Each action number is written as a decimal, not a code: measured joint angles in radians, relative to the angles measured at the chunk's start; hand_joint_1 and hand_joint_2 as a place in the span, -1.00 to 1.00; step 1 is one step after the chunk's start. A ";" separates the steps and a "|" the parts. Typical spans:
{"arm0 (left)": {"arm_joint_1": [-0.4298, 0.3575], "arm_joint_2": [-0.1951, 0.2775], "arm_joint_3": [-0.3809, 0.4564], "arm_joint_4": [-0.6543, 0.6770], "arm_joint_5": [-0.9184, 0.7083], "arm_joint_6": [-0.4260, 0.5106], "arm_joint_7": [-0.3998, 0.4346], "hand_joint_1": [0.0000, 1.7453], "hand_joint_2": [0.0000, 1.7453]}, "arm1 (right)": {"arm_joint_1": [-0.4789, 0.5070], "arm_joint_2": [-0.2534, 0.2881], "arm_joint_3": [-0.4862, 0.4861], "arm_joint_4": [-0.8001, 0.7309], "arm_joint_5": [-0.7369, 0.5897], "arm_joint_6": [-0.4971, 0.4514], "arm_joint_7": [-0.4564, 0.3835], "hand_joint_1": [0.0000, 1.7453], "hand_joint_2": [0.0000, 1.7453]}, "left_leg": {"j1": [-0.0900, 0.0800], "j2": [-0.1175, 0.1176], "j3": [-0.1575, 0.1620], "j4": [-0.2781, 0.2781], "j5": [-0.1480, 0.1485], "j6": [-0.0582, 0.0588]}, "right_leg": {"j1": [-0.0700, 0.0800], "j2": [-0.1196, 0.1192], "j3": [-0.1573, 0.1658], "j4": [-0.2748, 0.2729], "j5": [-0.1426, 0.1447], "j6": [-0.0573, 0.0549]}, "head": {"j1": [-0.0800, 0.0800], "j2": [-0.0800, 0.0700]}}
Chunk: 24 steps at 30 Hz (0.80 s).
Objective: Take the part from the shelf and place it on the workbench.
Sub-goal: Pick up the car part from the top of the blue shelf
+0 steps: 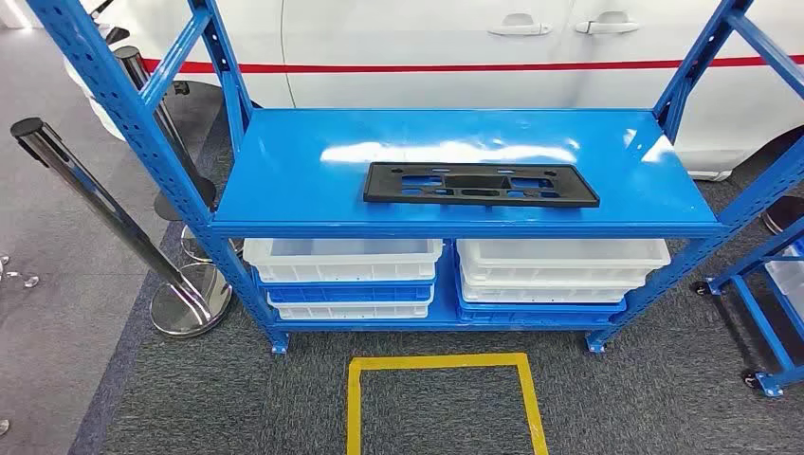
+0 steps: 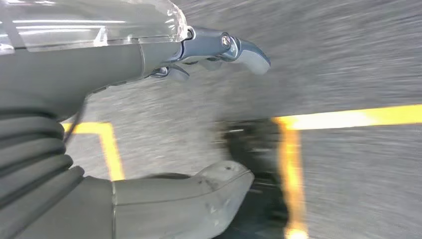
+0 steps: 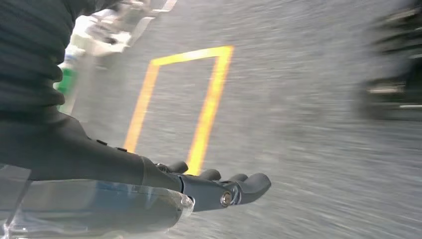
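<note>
While the black plastic part (image 1: pixel 481 184) lies flat at shelf (image 1: pixel 284 171) centre, twelve o'clock ahead, left hand (image 2: pixel 164 124) and right hand (image 3: pixel 209 186) hang empty, fingers spread; reaching comes next.

Left hand (image 2: pixel 149 119) enters from left edge of frame, holding nothing. Grey ribbed cover at lower left, thick grey thumb (image 2: pixel 199 196) along bottom, reaching toward centre. Fingers (image 2: pixel 234 50) extend across upper part, under clear glossy cover at upper left; wide gap between them and thumb. Behind: grey carpet floor (image 2: pixel 348 59), motion-blurred. Yellow tape lines (image 2: pixel 348 118) on floor, one at right centre, one corner at left centre. Dark blurred shape at bottom centre, unidentifiable.
</note>
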 joint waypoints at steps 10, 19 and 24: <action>-0.047 0.000 0.001 -0.096 0.000 0.001 -0.001 -1.00 1.00 | 0.055 -0.003 0.000 0.096 0.000 0.000 0.001 -1.00 1.00 | 0.009 -0.020 0.000 -0.018 0.024 0.019 | 0.000 0.004 -0.108 0.224 -0.083 0.013 | 0.001 0.000; 0.140 -0.006 0.012 0.111 -0.021 0.000 0.002 -1.00 1.00 | -0.135 0.002 -0.013 -0.117 0.009 0.000 -0.012 -1.00 1.00 | 0.012 -0.007 -0.035 0.056 -0.026 -0.031 | -0.001 0.010 -0.024 0.009 0.011 -0.025 | 0.000 0.000; 0.130 -0.012 0.094 0.135 -0.129 0.003 -0.020 -1.00 1.00 | -0.158 0.001 -0.079 -0.120 0.064 -0.001 -0.038 -1.00 1.00 | 0.023 -0.001 -0.124 0.271 -0.114 -0.050 | -0.001 -0.032 -0.037 0.014 0.014 -0.029 | 0.000 0.000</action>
